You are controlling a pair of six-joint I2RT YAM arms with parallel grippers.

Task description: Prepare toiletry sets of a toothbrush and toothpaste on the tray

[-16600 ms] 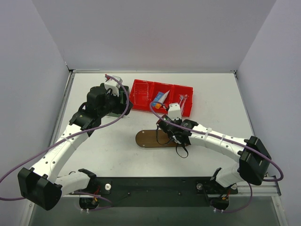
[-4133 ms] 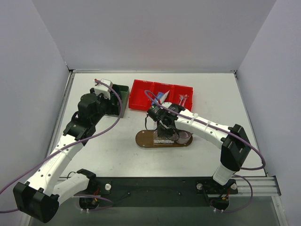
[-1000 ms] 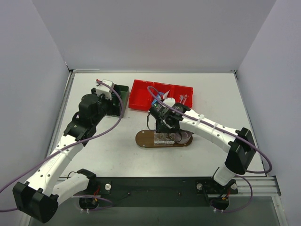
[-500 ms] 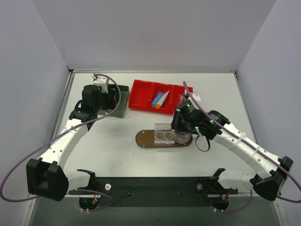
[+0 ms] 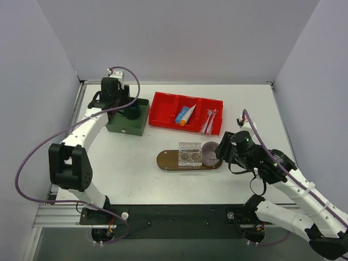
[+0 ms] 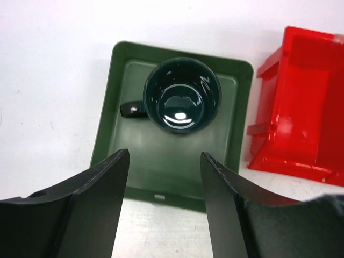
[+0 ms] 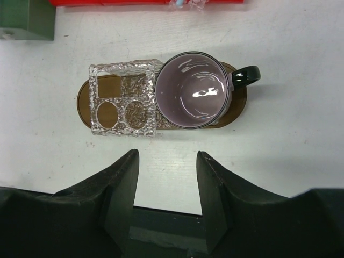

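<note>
The oval brown tray [image 5: 167, 161] [image 7: 82, 106] carries a clear textured holder [image 5: 190, 153] [image 7: 123, 99] and a translucent pink mug [image 5: 210, 154] [image 7: 192, 97], standing upright and empty. My right gripper [image 5: 224, 150] [image 7: 166, 156] is open with nothing in it, just on the near-right side of the mug and apart from it. A dark green mug [image 5: 132, 112] [image 6: 181, 95] stands in the green box [image 5: 122, 126] [image 6: 161, 174]. Above that box hovers my left gripper [image 5: 120, 104] [image 6: 164, 156], open and empty. A toothpaste tube [image 5: 185, 115] and pale toothbrushes [image 5: 209, 120] lie in the red bin [image 5: 163, 107] [image 6: 301, 107].
The red bin sits at the back between the green box and the right side. The walls close the table on the left, back and right. The black base rail [image 5: 179, 215] runs along the near edge.
My right gripper has drawn back from over the pink mug toward the near right, leaving the mug on the tray. My left gripper has moved to the back over the green box and its jaws have narrowed a little.
</note>
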